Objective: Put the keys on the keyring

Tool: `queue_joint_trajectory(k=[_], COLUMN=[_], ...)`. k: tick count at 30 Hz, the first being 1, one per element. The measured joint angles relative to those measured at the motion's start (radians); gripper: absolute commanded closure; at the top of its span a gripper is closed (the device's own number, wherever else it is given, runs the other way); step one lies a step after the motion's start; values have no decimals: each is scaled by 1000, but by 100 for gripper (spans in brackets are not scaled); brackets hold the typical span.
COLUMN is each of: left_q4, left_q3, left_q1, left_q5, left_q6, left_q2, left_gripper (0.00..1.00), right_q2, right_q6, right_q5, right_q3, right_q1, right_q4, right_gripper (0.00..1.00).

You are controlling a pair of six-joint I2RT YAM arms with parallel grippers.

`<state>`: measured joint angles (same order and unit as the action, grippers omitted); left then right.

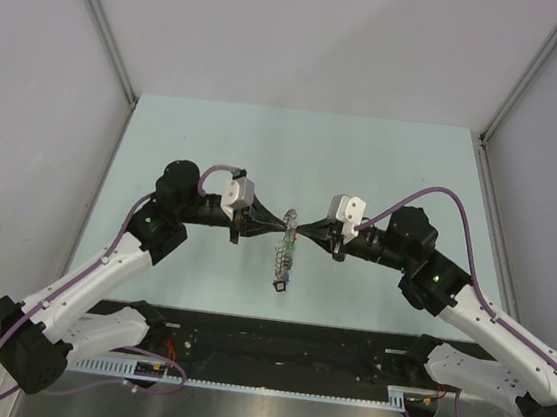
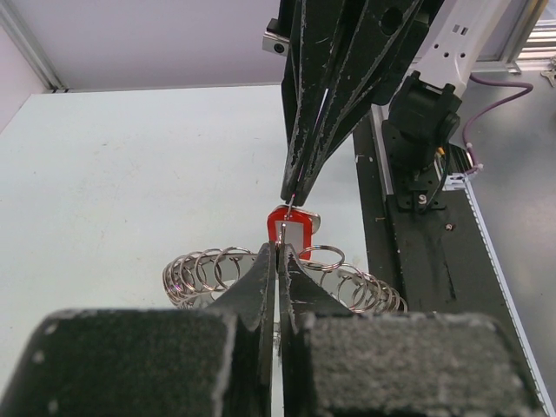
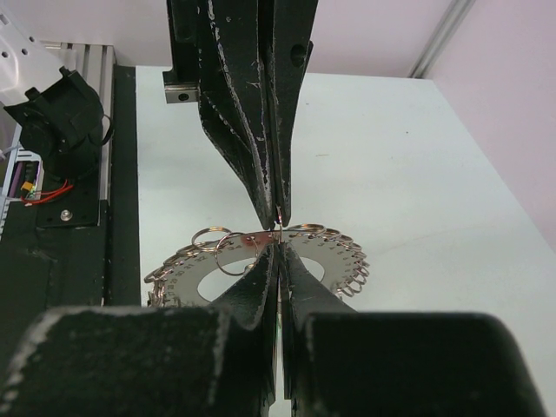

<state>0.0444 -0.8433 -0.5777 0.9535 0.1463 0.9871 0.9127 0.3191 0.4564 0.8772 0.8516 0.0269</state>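
Observation:
My left gripper (image 1: 278,229) and right gripper (image 1: 306,233) meet tip to tip over the middle of the table, both shut. The keyring (image 1: 283,256), a flat grey ring fringed with small split rings (image 2: 201,269), sits right under the tips, its rim (image 3: 187,280) touching them. The key's red tag (image 2: 293,229) shows just beyond my left gripper (image 2: 278,248), hanging on a thin wire ring pinched in the right arm's fingertips (image 2: 300,169). My right gripper (image 3: 280,249) hides the tag in its own view. The left fingertips (image 3: 261,148) pinch thin wire at the keyring's rim.
A black tag (image 1: 278,285) hangs at the keyring's near end. The pale green table (image 1: 385,160) is walled by grey panels at left, right and back. A black rail with cables (image 1: 293,346) runs along the near edge between the arm bases.

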Motion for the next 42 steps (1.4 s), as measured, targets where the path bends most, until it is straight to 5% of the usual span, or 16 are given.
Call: queue_joint_trajectory(k=[28,42], left_q4=[12,-143], left_q3=[13,103], left_q1=[0,-3], left_q5=[-46,-482], left_q6=[-14,-8], left_q2=[-16,-318], left_gripper=[100,100], right_q2=[32,219], right_q6=[-38,-123], right_q5=[-29,-192], right_q3=[0,26], right_q1=[-13,-204], right_q4=[3,387], right_gripper=[100,100])
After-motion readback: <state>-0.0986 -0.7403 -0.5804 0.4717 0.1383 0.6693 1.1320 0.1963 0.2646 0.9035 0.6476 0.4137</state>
